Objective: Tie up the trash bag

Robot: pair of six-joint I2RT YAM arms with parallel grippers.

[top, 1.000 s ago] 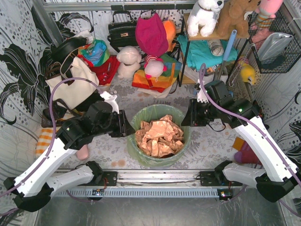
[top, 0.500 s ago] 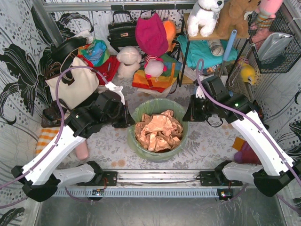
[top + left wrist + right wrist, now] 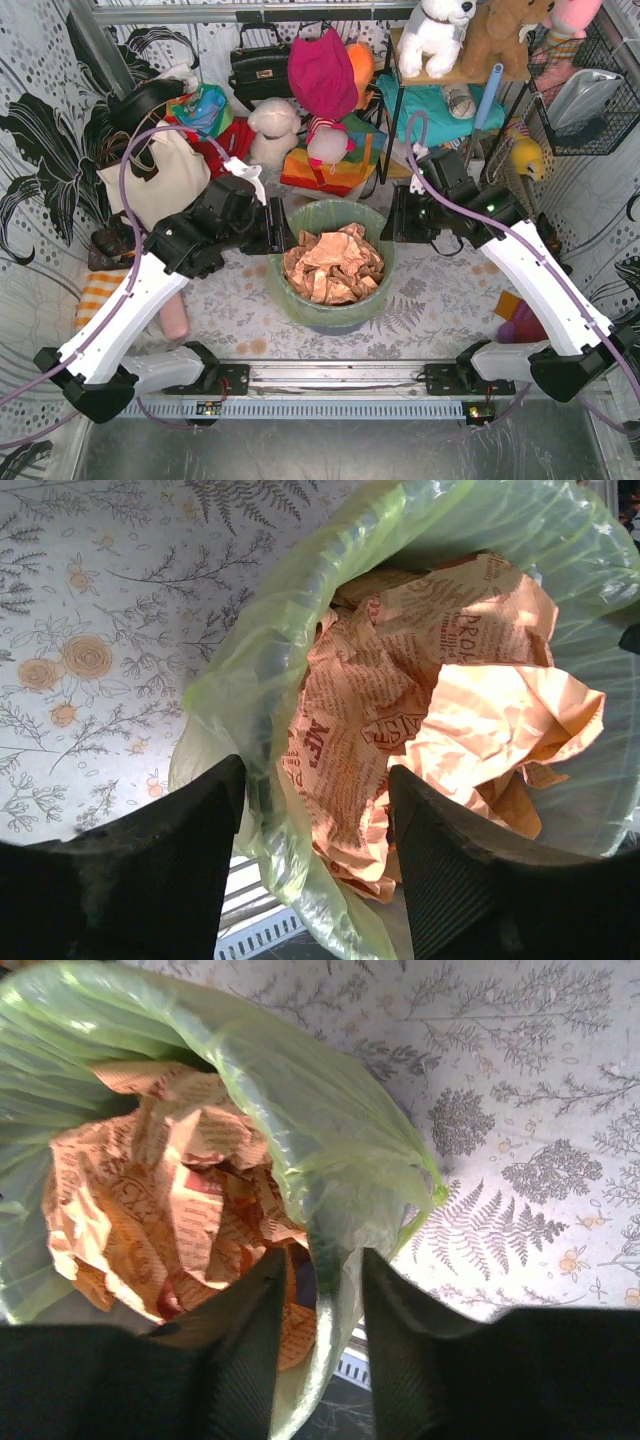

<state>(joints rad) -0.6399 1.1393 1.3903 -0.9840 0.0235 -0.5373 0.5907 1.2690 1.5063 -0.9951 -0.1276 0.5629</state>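
Left hand [image 3: 315, 780]: fingers set wide, straddling the left rim of the trash bag [image 3: 250, 650]. Green film and crumpled paper [image 3: 470, 680] lie between them, unclamped. Right hand [image 3: 322, 1260]: fingers narrowly apart, with the film of the right rim filling the gap; whether they pinch it cannot be told. The bag stands open-mouthed in a round bin [image 3: 330, 318] on the floral bench [image 3: 430, 300], between both hands.

Thin glossy translucent plastic trash bag [image 3: 262, 650], crumpled matt printed paper [image 3: 480, 715], ribbed matt fingers [image 3: 470, 885]
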